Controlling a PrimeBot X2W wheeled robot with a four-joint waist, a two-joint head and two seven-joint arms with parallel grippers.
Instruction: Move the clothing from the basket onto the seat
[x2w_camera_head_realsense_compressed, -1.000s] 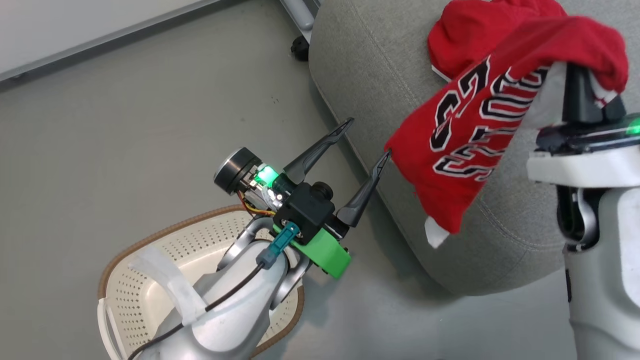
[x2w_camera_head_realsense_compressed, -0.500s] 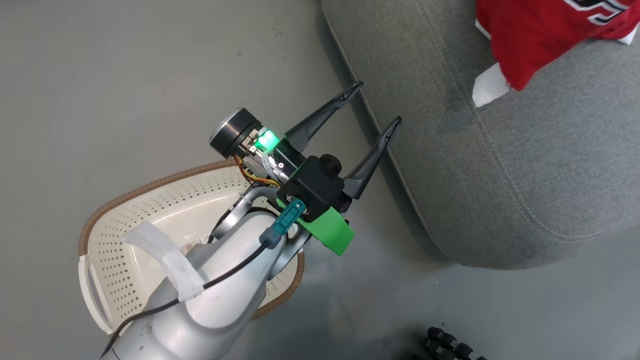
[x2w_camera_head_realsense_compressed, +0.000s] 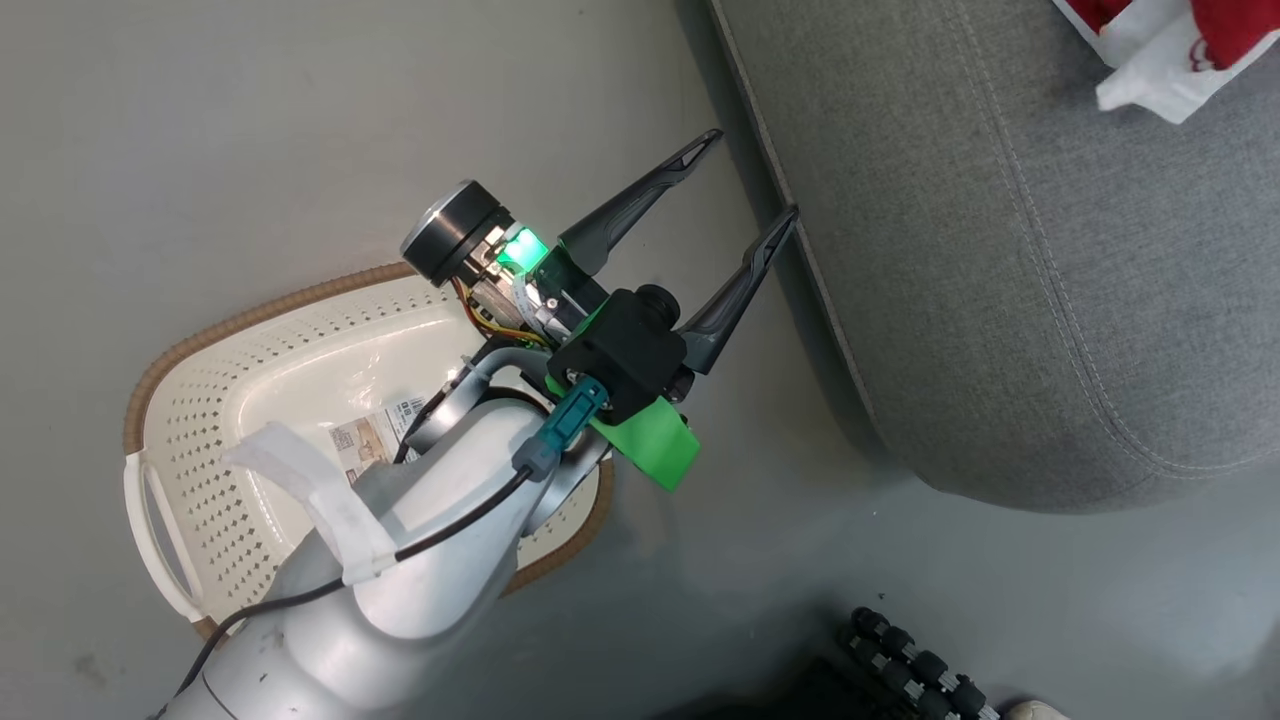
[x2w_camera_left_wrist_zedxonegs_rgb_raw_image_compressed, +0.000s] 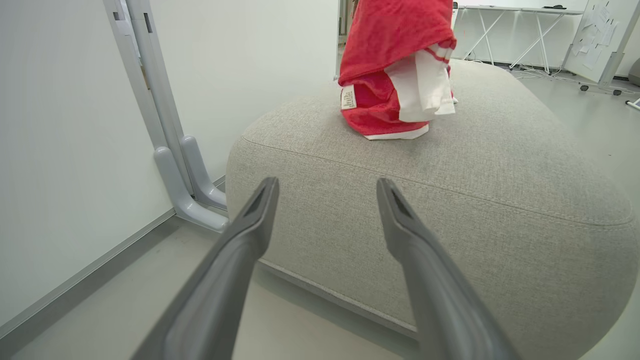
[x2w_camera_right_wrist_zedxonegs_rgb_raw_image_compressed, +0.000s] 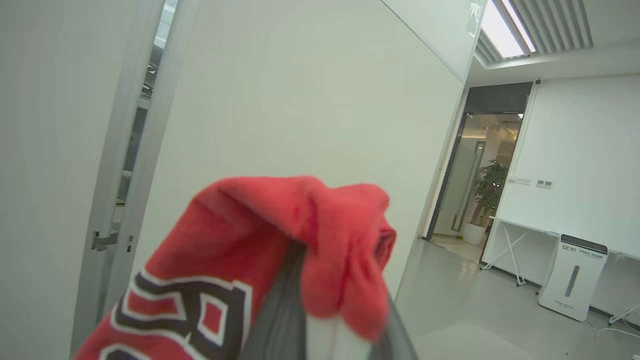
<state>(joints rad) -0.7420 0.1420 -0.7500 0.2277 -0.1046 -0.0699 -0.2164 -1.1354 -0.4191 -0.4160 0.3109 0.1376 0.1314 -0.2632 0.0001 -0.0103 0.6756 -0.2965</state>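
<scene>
Red jersey (x2w_camera_right_wrist_zedxonegs_rgb_raw_image_compressed: 260, 235) hangs pinched in the right gripper (x2w_camera_right_wrist_zedxonegs_rgb_raw_image_compressed: 325, 300), straight above the grey seat (x2w_camera_left_wrist_zedxonegs_rgb_raw_image_compressed: 450, 165). Beside its edge the left gripper (x2w_camera_head_realsense_compressed: 755, 172) stands spread, empty.

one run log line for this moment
left pincer: open, empty, beside seat edge | right pincer: shut on jersey | red jersey: over seat | basket: on floor

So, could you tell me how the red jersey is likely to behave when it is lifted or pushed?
Probably floppy: the jersey bunches and folds over the right gripper's fingers. Likely light, since a pinch holds it. Pushed on the fabric seat, it would likely crumple rather than slide.
</scene>
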